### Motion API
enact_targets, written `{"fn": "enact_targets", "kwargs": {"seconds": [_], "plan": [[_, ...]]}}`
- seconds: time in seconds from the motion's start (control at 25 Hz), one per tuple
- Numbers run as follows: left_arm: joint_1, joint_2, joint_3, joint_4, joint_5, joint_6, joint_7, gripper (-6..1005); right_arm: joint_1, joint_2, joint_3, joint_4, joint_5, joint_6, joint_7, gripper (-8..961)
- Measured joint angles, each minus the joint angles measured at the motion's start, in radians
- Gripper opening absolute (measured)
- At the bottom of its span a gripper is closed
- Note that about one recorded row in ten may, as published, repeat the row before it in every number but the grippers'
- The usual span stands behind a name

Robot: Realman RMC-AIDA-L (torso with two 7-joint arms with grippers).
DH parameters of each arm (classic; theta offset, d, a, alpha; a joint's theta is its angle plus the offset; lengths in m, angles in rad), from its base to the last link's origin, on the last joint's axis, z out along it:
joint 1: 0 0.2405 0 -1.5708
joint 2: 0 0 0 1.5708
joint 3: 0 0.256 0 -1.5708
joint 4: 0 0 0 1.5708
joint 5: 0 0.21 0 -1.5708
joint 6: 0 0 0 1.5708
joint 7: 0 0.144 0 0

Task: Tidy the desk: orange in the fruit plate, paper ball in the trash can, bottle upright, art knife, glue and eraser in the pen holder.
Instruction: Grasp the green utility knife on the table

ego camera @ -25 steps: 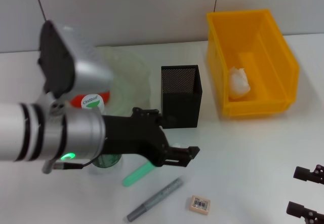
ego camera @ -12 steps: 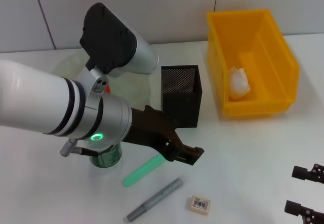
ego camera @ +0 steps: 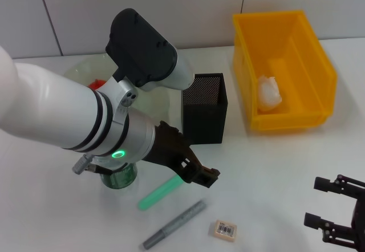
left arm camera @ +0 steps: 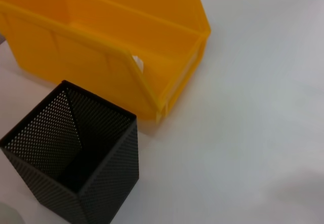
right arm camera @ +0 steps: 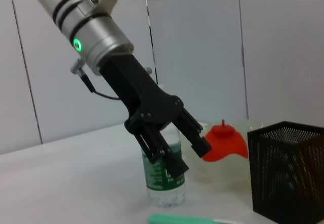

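1. Left gripper (ego camera: 206,176): above the table (ego camera: 274,166), just past the green glue stick (ego camera: 158,195); fingers (right arm camera: 198,143) spread apart, holding nothing.
2. Right gripper (ego camera: 333,206): low at the 5 o'clock corner of the head view; fingers open, empty.
3. Bottle (right arm camera: 164,176): upright, at 9 o'clock of the glue stick, largely hidden by the left arm.
4. Orange (right arm camera: 223,140): in the fruit plate (ego camera: 149,98), at 9 o'clock of the pen holder (ego camera: 204,108).
5. Paper ball (ego camera: 269,92): inside the trash can (ego camera: 283,69).
6. Art knife (ego camera: 174,224): grey, flat on the table beside the glue stick.
7. Eraser (ego camera: 224,230): at 3 o'clock of the knife, apart from it.
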Motion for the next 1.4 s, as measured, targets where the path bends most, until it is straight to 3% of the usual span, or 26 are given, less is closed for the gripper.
{"fn": "enact_targets", "kwargs": {"seconds": [0.88, 1.4], "plan": [[-0.046, 0.0, 0.002, -0.054, 0.014, 0.017, -0.028, 752, 0.016, 0.001, 0.003, -0.024, -0.001, 0.048, -0.018, 708], [-0.088, 0.0, 0.004, -0.161, 0.051, -0.016, -0.026, 737, 0.058, 0.001, 0.001, -0.076, -0.01, 0.094, -0.018, 703]]}}
